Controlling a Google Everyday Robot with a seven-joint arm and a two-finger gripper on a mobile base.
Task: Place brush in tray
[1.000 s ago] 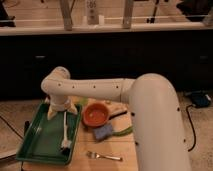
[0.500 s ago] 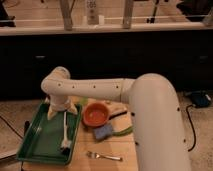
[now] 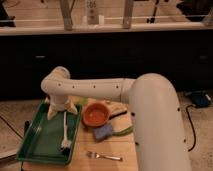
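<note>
Single-arm view across a wooden table (image 3: 125, 150). White arm reaching from the right foreground to the left, ending in the gripper (image 3: 56, 111) poised over the far right part of the tray (image 3: 35, 137).

Key relation: brush (image 3: 65, 131) directly below and just near of the gripper, top of the handle at or beside the fingertips, long axis running almost straight from far to near, close to the tray's right rim. Whether the fingertips are touching the handle: not resolvable here. Finger spacing: wide open.

Brush appearance: slim white stick handle, pale against the dark green floor of the tray, ending in a small dark bristle head at the near end. Bristle head low on the tray floor near the near right corner; handle looking slightly raised at the far end, though lying flat cannot be excluded.

Tray: large, shallow, rectangular, dark green, with a raised rim, overhanging the table's left side.

Other items, all right of the tray: orange bowl (image 3: 96, 114) just beside the rim; blue pad (image 3: 104, 132) with green handle nearer; metal fork (image 3: 104, 156) near the front edge.

Judgement: placement apparently at or close to completion, upward withdrawal being the likely remaining step.
</note>
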